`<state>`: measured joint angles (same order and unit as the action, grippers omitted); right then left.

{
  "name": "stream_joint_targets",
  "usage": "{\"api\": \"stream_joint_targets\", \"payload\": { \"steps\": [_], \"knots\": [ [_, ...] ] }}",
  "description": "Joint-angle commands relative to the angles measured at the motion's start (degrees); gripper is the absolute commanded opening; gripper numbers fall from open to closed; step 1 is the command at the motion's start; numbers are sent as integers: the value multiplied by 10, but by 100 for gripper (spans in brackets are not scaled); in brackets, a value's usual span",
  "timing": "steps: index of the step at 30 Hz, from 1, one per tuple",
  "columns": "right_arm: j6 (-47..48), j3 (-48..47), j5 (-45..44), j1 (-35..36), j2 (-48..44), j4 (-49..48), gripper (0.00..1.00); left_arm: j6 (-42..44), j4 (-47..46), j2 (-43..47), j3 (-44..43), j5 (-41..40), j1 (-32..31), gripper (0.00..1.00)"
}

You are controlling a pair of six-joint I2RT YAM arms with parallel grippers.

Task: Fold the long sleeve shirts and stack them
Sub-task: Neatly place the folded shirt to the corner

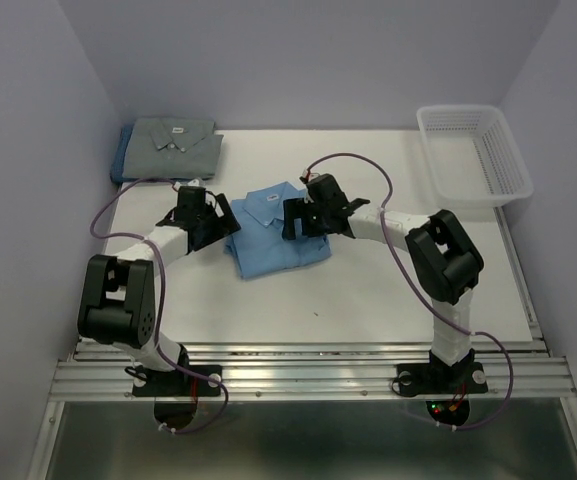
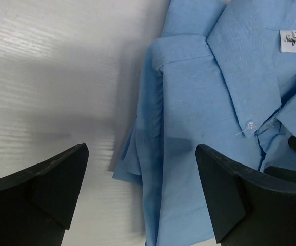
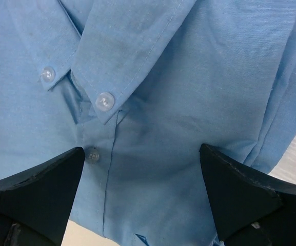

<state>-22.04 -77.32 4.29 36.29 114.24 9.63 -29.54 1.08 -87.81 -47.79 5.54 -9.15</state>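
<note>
**Light blue shirt (image 1: 273,240) folded mid-table, nothing gripped**

I see the light blue shirt lying folded in the middle of the table (image 1: 388,300), collar toward the far side. My left gripper (image 2: 141,151) is spread wide over the shirt's left edge, one finger above bare table and the other above cloth. My right gripper (image 3: 141,150) is spread just as wide over the collar buttons (image 3: 105,101), pinching nothing. The grey shirt (image 1: 175,140) lies folded on the dark blue shirt (image 1: 123,165) in the far left corner. The basket (image 1: 468,108) sits far right.
</note>
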Motion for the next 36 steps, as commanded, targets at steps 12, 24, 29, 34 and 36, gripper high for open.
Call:
{"api": "stream_joint_targets", "payload": {
  "steps": [12, 24, 29, 34, 36],
  "knots": [
    [-13, 47, 17, -13, 12, -14, 100, 53, -85, -108, -16, 159, -29, 99],
    [-13, 66, 12, -13, -11, -20, 100, 3, -56, -175, -73, 105, -65, 52],
    [-9, 67, 11, -13, -19, -20, 100, 16, -33, -180, -106, 92, -65, 0],
    [28, 76, 5, -13, -66, -24, 100, 83, 19, -195, -195, 48, -71, 0],
    [41, 87, -25, -13, -92, -34, 100, 126, 44, -192, -239, 19, -70, 0]
  ]
}}
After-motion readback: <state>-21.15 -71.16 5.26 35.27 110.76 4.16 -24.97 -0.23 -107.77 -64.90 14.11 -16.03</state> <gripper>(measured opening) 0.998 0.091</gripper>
